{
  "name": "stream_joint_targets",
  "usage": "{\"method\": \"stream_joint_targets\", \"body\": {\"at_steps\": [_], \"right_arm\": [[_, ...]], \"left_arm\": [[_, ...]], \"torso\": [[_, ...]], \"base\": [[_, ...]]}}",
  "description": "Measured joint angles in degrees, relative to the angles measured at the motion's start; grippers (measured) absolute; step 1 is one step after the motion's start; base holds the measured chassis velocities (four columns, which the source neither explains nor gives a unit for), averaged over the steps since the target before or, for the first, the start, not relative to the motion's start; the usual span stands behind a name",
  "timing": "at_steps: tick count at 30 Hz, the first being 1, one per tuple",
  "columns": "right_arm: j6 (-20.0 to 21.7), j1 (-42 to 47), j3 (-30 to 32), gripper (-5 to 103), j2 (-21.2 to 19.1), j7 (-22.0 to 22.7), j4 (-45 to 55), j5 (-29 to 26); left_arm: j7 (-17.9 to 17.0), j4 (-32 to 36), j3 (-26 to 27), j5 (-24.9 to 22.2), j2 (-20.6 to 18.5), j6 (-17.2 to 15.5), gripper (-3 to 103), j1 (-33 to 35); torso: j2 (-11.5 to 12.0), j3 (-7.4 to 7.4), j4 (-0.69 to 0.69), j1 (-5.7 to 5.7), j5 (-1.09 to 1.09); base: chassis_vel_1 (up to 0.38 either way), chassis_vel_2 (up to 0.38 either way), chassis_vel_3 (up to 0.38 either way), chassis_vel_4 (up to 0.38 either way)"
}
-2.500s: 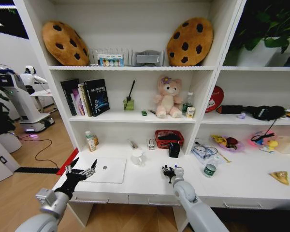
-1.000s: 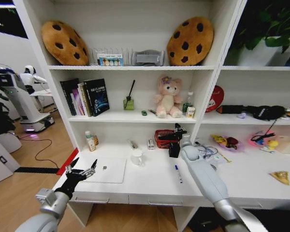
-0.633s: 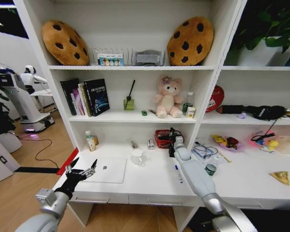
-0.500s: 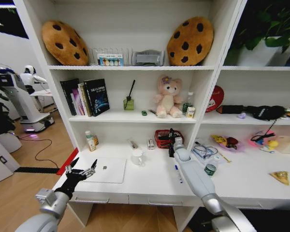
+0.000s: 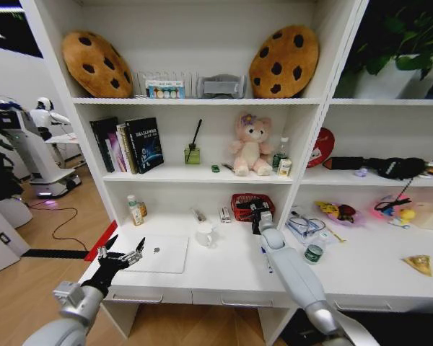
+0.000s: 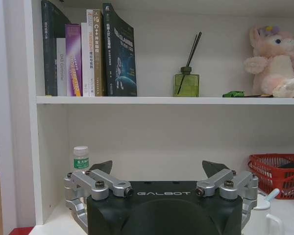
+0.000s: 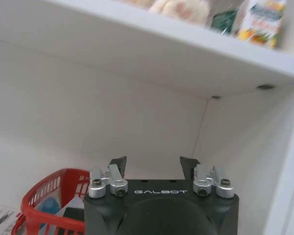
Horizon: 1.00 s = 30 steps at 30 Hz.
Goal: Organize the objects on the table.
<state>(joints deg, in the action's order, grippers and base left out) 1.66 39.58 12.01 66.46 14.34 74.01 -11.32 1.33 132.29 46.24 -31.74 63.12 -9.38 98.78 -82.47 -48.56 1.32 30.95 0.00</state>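
Observation:
The silver laptop (image 5: 161, 254) lies shut at the left of the white table (image 5: 224, 277). My left gripper (image 5: 123, 254) hovers open at the laptop's left edge; in the left wrist view this gripper (image 6: 158, 169) holds nothing. A thin dark pen (image 5: 264, 257) lies on the table, partly under my right arm. My right gripper (image 5: 258, 209) is open and empty by the red basket (image 5: 247, 207), and the right wrist view shows the basket to the gripper's left. A small green item (image 5: 215, 169) rests on the middle shelf, near the green item (image 6: 233, 94) lies a thin dark pen (image 6: 257, 96).
A white mug (image 5: 204, 234) stands to the right of the laptop. Small bottles (image 5: 136, 210) sit at the back left. A bottle cap jar (image 5: 314, 253), cables (image 5: 303, 225) and toys (image 5: 337, 213) lie to the right. A pink plush (image 5: 250, 146), books (image 5: 128, 145) and a diffuser (image 5: 193, 153) fill the shelf above.
My right gripper went from the table's front edge up to the red basket, then drew back a little. A pen now lies where it was. The left arm has not moved.

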Motion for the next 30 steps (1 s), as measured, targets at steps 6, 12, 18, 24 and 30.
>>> {"method": "stream_joint_targets", "body": {"at_steps": [6, 12, 18, 24, 30], "right_arm": [[5.18, 7.46, -0.02, 85, -7.82, 6.11, 14.02, -8.45], [11.80, 18.36, 0.69, 99, -13.47, 16.30, 31.96, -23.33], [14.99, 25.94, 2.46, 100, -12.63, 22.22, 35.71, -27.11], [15.23, 30.06, 2.42, 100, -8.70, 21.76, 31.52, -23.54], [15.16, 26.89, 0.23, 99, -4.75, 18.26, 25.20, -22.01]], "left_arm": [[0.00, 0.00, 0.00, 0.00, 0.00, 0.00, 100, 0.00], [0.00, 0.00, 0.00, 0.00, 0.00, 0.00, 100, 0.00], [0.00, 0.00, 0.00, 0.00, 0.00, 0.00, 100, 0.00], [0.00, 0.00, 0.00, 0.00, 0.00, 0.00, 100, 0.00], [0.00, 0.00, 0.00, 0.00, 0.00, 0.00, 100, 0.00]], "torso": [[0.00, 0.01, 0.02, 0.00, -0.01], [-0.01, 0.01, 0.00, -0.01, -0.01], [-0.01, 0.01, 0.01, -0.01, 0.01], [-0.01, 0.00, 0.01, -0.01, 0.00], [0.00, 0.00, -0.01, 0.00, 0.00]], "base": [[0.000, 0.000, 0.000, 0.000], [0.000, 0.000, 0.000, 0.000], [0.000, 0.000, 0.000, 0.000], [0.000, 0.000, 0.000, 0.000], [0.000, 0.000, 0.000, 0.000]]}}
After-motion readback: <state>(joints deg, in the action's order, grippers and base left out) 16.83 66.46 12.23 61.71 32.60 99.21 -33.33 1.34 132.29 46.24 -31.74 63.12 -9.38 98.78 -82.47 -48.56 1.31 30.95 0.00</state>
